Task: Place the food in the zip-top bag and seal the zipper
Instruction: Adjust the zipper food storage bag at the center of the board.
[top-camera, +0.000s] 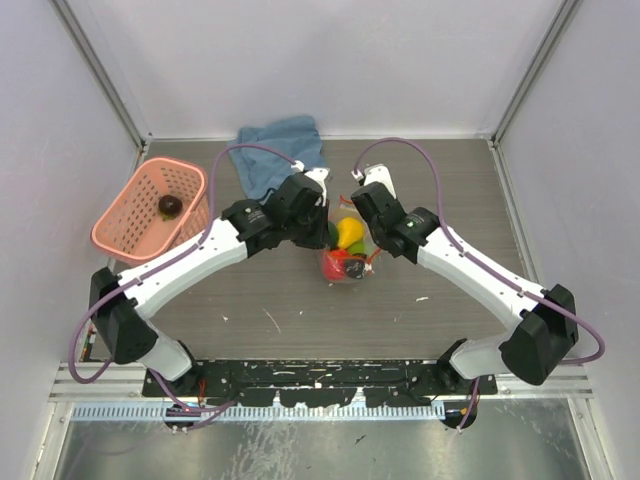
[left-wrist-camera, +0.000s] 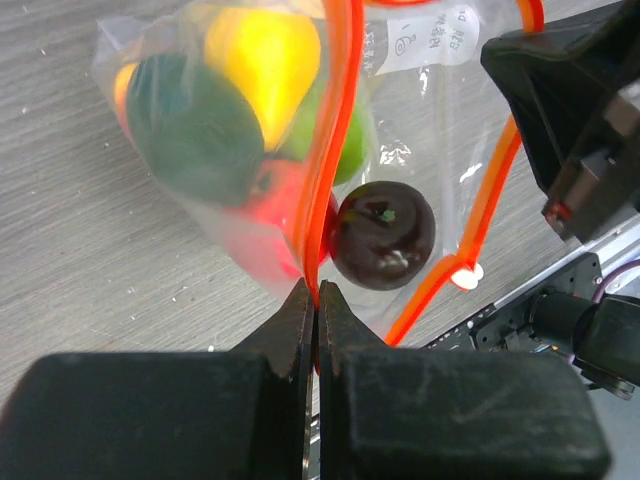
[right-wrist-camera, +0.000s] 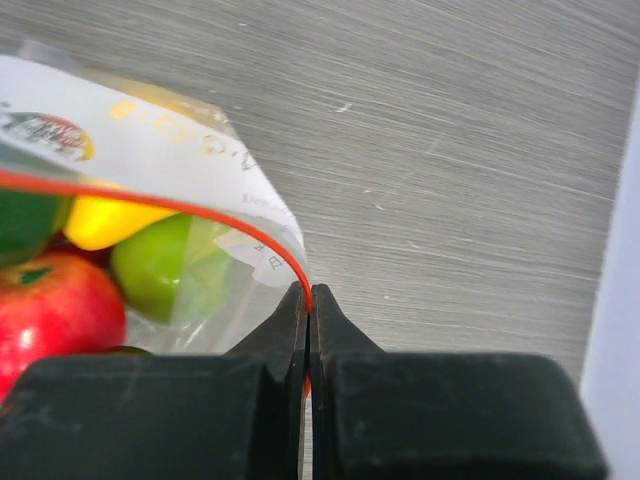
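The clear zip-top bag (top-camera: 348, 256) hangs from my grippers over mid-table with food inside: a yellow fruit (left-wrist-camera: 265, 55), a dark green one (left-wrist-camera: 195, 125), a red one (left-wrist-camera: 268, 215) and a dark brown one (left-wrist-camera: 383, 234) at the bag's mouth. The zipper (left-wrist-camera: 335, 120) stands open, its two red-orange strips apart, with the white end piece (left-wrist-camera: 466, 274) low down. My left gripper (left-wrist-camera: 318, 290) is shut on one zipper strip. My right gripper (right-wrist-camera: 309, 292) is shut on the zipper (right-wrist-camera: 200, 215) at the bag's other side, next to a light green fruit (right-wrist-camera: 165, 265) and a red fruit (right-wrist-camera: 50, 310).
A pink lattice basket (top-camera: 135, 235) at the left holds one dark fruit (top-camera: 170, 206). A blue cloth (top-camera: 280, 150) lies at the back behind the left arm. Enclosure walls stand on both sides and at the back.
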